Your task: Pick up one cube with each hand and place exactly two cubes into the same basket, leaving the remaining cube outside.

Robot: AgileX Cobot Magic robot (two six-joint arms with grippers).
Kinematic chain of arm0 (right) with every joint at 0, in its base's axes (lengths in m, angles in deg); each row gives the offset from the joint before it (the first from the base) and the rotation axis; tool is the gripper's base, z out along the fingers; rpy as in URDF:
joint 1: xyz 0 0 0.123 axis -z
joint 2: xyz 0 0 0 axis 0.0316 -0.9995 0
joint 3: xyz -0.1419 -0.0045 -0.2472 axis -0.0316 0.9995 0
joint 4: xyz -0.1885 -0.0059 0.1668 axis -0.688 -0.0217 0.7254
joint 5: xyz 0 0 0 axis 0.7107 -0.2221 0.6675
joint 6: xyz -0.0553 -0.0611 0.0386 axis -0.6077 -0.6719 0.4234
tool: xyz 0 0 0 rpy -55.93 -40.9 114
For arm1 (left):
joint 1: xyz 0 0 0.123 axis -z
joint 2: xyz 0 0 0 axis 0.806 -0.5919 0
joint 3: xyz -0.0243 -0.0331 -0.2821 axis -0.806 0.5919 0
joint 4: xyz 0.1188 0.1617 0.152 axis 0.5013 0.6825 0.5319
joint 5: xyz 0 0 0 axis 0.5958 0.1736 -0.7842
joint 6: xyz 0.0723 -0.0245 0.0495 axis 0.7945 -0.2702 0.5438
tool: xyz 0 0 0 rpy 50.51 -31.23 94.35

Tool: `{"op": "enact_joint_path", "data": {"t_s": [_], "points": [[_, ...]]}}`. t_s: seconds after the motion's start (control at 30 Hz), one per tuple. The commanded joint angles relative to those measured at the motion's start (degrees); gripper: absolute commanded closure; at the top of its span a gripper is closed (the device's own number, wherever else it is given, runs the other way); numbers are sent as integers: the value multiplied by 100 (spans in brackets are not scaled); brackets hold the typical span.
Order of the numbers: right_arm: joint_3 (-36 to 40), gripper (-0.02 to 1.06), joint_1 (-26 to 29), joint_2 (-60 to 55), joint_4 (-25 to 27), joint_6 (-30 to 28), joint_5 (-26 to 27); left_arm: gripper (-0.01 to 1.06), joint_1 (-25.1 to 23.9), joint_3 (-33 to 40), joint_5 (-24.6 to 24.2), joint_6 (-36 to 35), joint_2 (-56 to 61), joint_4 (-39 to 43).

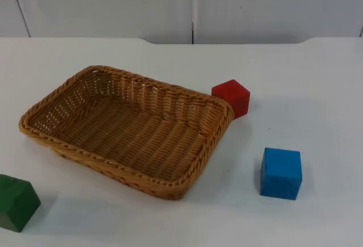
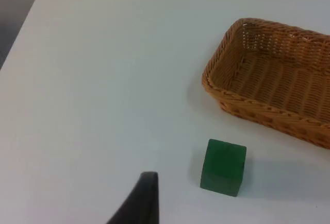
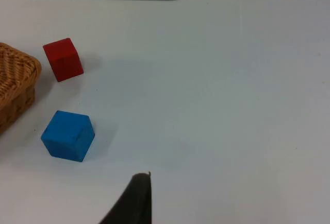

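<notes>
Green cube [image 1: 16, 202]: near left corner of the table [image 1: 317, 76], just left of and nearer than the basket, apart from it
Left gripper [image 2: 138, 203]: one black fingertip seen over bare table in the left wrist view; whether the fingers are spread or pressed together I cannot tell; it holds and touches nothing
Left gripper to green cube: the cube sits close by, a little to the side and ahead of the fingertip; this arm looks the nearer one for it
Basket [image 1: 187, 178]: left of centre, turned at a slant, nothing inside
Red cube [image 1: 232, 97]: just beside the basket's far right corner, perhaps touching the rim
Blue cube [image 1: 281, 172]: right of the basket, nearer than the red, well apart from both
Right gripper [image 3: 133, 203]: one fingertip over bare table in the right wrist view; opening cannot be told; holds nothing
Right gripper to blue cube: the cube lies ahead and off to the basket side, closer than the red, so likely this arm's pick
Progress: no cube lifted or placed yet
</notes>
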Motion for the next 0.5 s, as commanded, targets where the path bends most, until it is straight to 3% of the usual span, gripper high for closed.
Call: {"op": "enact_joint_path", "data": {"t_s": [0.0,0.47], "points": [[53,-1,51,17,120,7,39,0,-9,25,58,-25,14,20],[53,-1,51,17,146,7,39,0,-9,25,58,-25,14,20]]}}
